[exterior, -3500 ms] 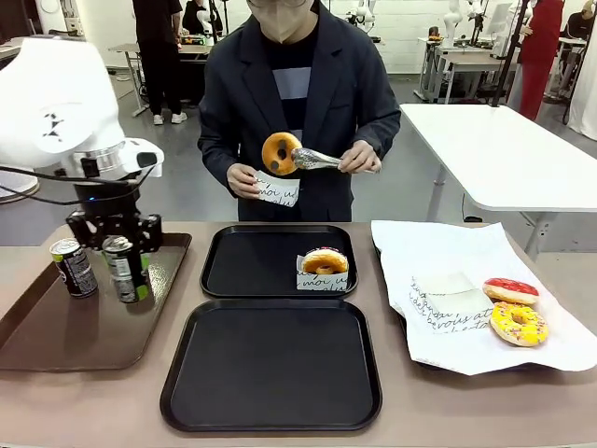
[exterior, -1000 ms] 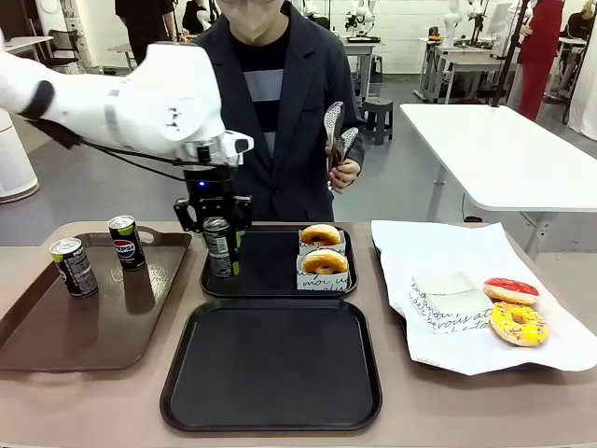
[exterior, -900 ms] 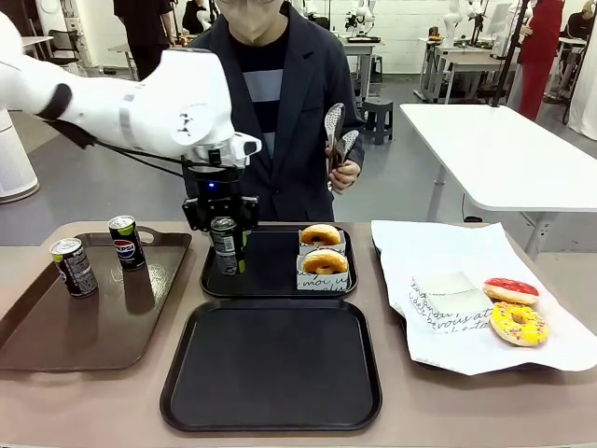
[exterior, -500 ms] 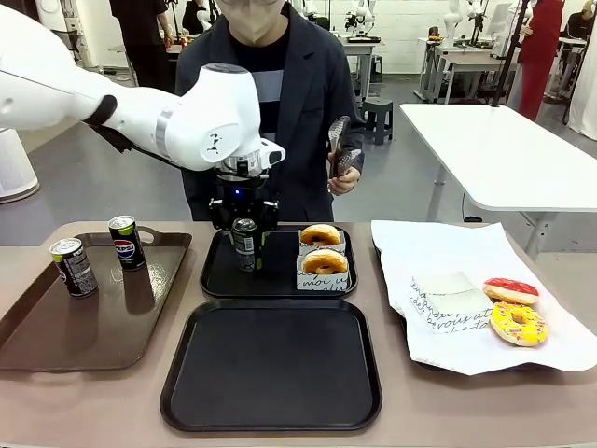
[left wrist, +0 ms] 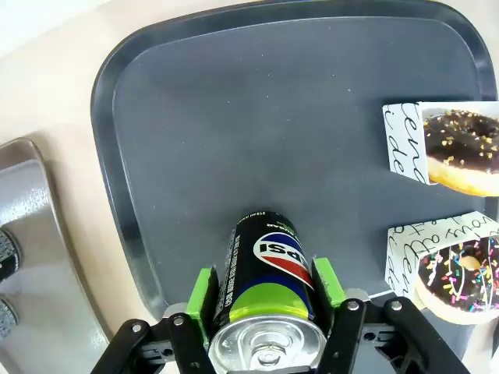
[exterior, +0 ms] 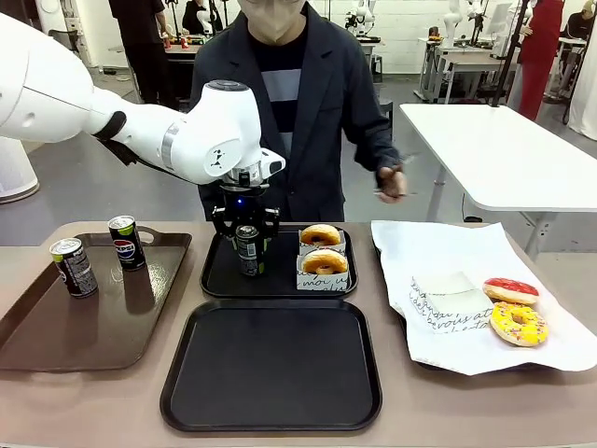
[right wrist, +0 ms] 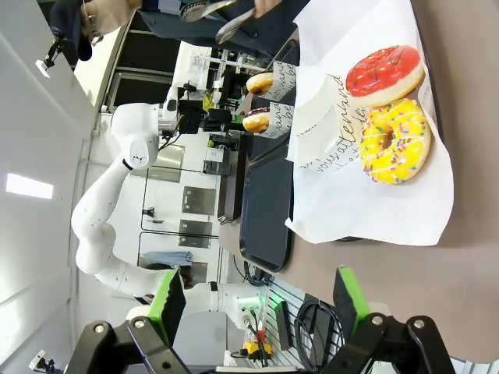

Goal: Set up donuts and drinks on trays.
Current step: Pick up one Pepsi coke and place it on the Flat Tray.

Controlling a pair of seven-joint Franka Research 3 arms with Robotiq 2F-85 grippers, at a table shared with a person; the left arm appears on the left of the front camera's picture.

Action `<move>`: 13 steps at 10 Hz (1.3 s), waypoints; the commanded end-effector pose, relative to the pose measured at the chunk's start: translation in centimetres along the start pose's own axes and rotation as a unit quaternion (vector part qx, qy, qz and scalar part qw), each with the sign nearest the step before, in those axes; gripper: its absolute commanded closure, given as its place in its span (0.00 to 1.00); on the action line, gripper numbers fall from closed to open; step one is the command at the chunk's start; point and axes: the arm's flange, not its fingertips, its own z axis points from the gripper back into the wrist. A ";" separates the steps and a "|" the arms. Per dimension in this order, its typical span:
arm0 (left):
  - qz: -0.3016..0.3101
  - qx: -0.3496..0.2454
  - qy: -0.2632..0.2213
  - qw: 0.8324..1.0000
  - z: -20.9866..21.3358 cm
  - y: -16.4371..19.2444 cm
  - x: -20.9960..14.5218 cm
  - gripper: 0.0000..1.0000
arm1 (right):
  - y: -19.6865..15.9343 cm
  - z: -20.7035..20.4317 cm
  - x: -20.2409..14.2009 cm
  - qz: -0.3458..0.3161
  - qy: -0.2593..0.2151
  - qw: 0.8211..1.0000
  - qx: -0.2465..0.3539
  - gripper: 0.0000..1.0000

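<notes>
one can (exterior: 248, 252) upright, pinched at sides by left fingers (left wrist: 204, 294), in left half of far tray (exterior: 280, 283), near two sleeved donuts (exterior: 324, 261). right fingers (right wrist: 168, 301) spread, empty. can likely stiff, light, slick; side grip suits, hard squeeze may dent thin wall.

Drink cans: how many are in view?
3. A near can and a far can stand on the brown tray; a third can is in the left gripper at the far black tray. None seems hidden.
</notes>
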 end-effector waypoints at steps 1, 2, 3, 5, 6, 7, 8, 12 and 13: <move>-0.005 0.003 -0.002 1.000 0.6 -0.4 -0.1 0.00 | 0.0 0.0 0.0 0.007 -0.003 1.000 0.005 0.00; -0.010 0.001 -0.002 1.000 1.1 -0.4 -0.3 0.00 | 0.0 0.0 0.0 0.007 -0.003 1.000 0.005 0.00; -0.009 0.000 -0.002 1.000 1.6 -0.2 -0.6 0.00 | 0.0 0.0 0.0 0.007 -0.003 1.000 0.005 0.00; -0.006 0.011 0.004 1.000 3.0 0.4 -1.7 0.00 | 0.0 0.0 0.0 0.007 -0.003 1.000 0.005 0.00; -0.011 0.004 0.006 1.000 4.1 0.7 -2.6 0.00 | 0.0 0.0 0.0 0.007 -0.003 1.000 0.005 0.00; -0.012 -0.002 0.012 1.000 5.2 0.9 -3.7 0.00 | 0.0 0.0 0.0 0.007 -0.003 1.000 0.005 0.00; -0.020 -0.002 0.017 1.000 6.3 1.1 -5.1 0.00 | 0.0 0.0 0.0 0.007 -0.003 1.000 0.005 0.00; -0.065 -0.024 0.011 0.998 8.9 1.9 -8.8 0.00 | 0.0 0.0 0.0 0.007 -0.003 1.000 0.005 0.00; -0.067 -0.023 0.012 0.997 9.4 2.4 -9.3 0.00 | 0.0 0.0 0.0 0.007 -0.003 1.000 0.005 0.00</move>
